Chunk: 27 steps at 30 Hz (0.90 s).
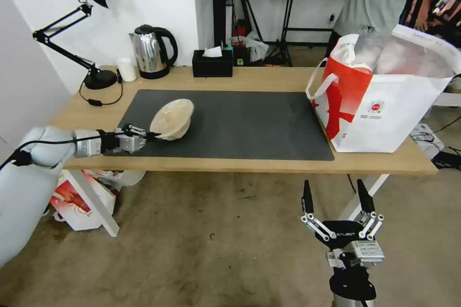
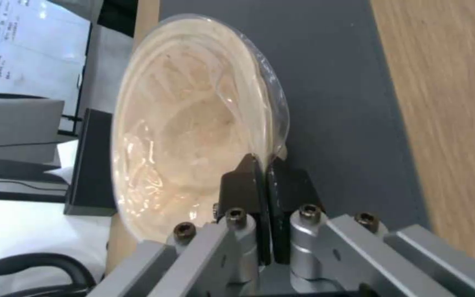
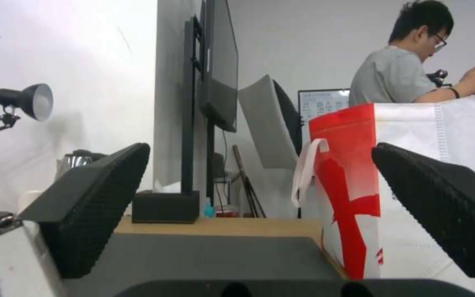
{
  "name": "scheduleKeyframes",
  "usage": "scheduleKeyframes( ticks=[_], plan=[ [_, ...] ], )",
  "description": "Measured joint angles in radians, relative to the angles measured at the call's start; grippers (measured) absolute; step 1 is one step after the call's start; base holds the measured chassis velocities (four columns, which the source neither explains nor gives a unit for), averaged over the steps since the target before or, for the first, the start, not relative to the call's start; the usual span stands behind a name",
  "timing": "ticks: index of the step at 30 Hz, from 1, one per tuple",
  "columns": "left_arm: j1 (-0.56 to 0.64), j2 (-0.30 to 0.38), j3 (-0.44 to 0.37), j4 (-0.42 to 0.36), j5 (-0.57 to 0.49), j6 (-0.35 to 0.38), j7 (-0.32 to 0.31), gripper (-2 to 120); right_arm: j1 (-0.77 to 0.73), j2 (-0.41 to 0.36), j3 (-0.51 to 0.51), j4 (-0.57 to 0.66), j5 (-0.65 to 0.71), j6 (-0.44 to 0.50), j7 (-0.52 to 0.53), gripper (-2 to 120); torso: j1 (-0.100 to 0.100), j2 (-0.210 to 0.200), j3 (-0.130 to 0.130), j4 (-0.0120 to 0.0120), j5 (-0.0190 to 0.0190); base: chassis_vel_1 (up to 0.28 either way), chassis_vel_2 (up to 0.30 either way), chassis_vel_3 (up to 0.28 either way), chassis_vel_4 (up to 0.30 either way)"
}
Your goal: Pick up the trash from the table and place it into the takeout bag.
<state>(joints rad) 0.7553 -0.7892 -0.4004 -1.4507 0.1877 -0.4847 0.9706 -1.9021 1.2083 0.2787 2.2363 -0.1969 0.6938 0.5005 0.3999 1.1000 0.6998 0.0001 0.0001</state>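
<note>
The head view looks down from above the front edge of the table (image 1: 269,76). The left wrist view is very near the beige bowl (image 2: 193,123). The right wrist view looks level across the table from below; it shares the takeout bag (image 3: 413,173) with the head view.

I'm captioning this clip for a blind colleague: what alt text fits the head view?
The left gripper pinches the rim of a beige bowl, tilting it above the grey mat on the table. A white and red takeout bag stands open at the table's right end. The right gripper hangs open below the table's front edge.
</note>
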Motion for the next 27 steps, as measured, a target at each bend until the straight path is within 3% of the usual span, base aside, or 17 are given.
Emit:
scheduleKeyframes(
  ticks=[7,15,21,27],
  plan=[
    [-0.006,-0.014,-0.007,0.002,-0.004,-0.017,0.003,0,0.0,0.0,0.0,0.0,0.0,0.0,0.0,100,0.0,0.0,0.0,-0.0004,-0.0003,0.0,0.0,0.0,0.0],
    [-0.032,0.014,-0.031,-0.063,-0.12,-0.03,0.017,0,0.0,0.0,0.0,0.0,0.0,0.0,0.0,100,0.0,0.0,0.0,0.0,-0.0002,0.0,0.0,0.0,0.0],
    [-0.083,0.092,-0.03,-0.143,-0.243,0.002,0.036,0,0.0,0.0,0.0,0.0,0.0,0.0,0.0,100,0.0,0.0,0.0,-0.0001,0.0,0.0,0.0,0.0,0.0],
    [-0.139,0.156,0.021,-0.168,-0.3,0.026,0.044,0,0.0,0.0,0.0,0.0,0.0,0.0,0.0,100,0.0,0.0,0.0,0.0,-0.0002,0.0,0.0,0.0,0.0]
  ],
)
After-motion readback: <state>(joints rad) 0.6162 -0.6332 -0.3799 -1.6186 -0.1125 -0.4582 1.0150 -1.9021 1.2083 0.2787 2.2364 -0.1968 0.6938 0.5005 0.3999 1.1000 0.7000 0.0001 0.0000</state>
